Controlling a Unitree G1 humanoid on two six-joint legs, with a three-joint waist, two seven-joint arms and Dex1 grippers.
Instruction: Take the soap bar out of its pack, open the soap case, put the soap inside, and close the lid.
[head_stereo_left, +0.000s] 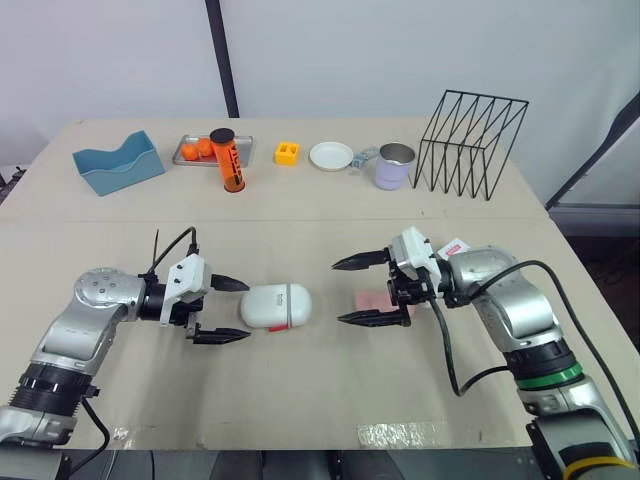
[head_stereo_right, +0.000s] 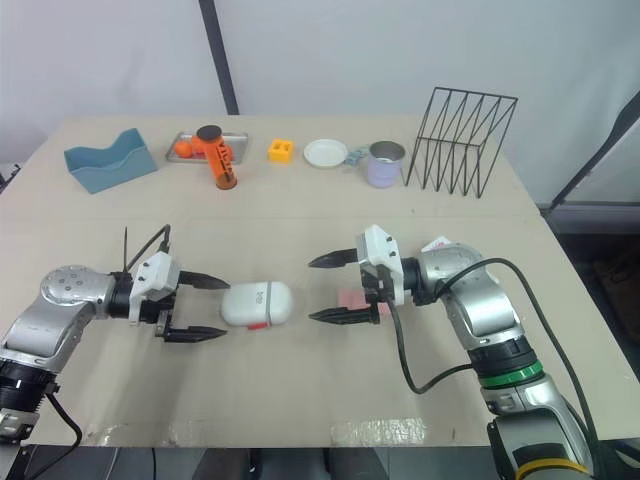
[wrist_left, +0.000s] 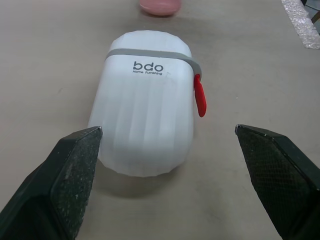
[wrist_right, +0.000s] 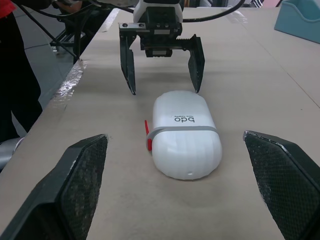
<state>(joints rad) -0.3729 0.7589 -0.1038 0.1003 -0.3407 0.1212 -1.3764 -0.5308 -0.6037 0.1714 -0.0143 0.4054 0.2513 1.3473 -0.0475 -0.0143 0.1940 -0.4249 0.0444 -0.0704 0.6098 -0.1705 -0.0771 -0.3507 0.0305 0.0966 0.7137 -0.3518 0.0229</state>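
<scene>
The case (head_stereo_left: 275, 306) lies on its side on the surface (head_stereo_left: 320, 210), between the two grippers. It is a rounded white ribbed shell with a grey band (wrist_left: 150, 52) and a red tab (wrist_left: 200, 95), lid seemingly shut. It looks light, stiff and slick, so it may skid; pinch it across the ribbed sides. The left gripper (head_stereo_left: 244, 310) has wide jaws flanking its end. The right gripper (head_stereo_left: 338, 292) is wide too, empty. A pink slab, probably the soap (head_stereo_left: 375, 300), lies under the right jaws.

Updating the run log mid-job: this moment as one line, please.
left gripper open, fingers astride soap case end, no contact | right gripper open, beside soap | soap case shut, on table | soap unwrapped, on table
</scene>
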